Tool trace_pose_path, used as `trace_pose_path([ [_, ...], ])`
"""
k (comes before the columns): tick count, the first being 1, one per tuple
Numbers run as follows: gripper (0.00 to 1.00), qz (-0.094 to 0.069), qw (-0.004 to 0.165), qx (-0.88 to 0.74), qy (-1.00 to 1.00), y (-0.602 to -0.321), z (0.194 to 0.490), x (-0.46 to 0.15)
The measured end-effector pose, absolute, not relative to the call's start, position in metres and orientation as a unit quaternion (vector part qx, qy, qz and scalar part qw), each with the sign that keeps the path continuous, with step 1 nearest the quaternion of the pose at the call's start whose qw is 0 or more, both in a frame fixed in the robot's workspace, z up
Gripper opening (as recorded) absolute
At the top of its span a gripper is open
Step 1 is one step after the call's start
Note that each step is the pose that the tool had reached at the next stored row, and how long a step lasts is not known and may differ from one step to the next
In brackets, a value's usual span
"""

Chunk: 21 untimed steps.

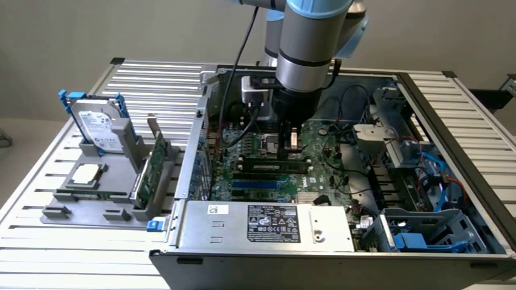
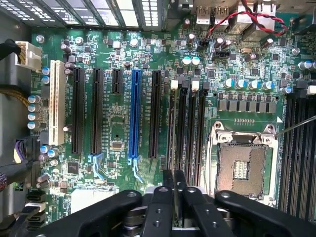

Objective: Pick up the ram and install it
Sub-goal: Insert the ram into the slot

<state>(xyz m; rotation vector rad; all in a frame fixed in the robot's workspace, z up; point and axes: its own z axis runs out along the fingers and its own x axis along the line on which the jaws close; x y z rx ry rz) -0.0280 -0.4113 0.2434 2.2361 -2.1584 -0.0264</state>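
Closest up, my tool (image 2: 174, 190) has fingers pinched nearly together, thin gap left; can't tell if I'm gripping anything. Directly under it the ram (image 1: 274, 164) stands on edge in a mobo (image 2: 118, 123) slot inside the open PC case (image 1: 322, 269).

The arm (image 1: 306, 54) reaches down into the open computer case (image 1: 322, 269), jaws pinched on the ram (image 1: 274, 164) over the motherboard (image 1: 327, 175) inside that case; a hard drive (image 1: 101, 127) stands outside it
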Motion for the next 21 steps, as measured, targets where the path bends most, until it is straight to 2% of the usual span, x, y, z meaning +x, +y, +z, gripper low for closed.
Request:
trace_pose_path([
  [21,0.11,-0.008,0.017,0.719,-0.695,-0.4094,0.2361,-0.0262],
])
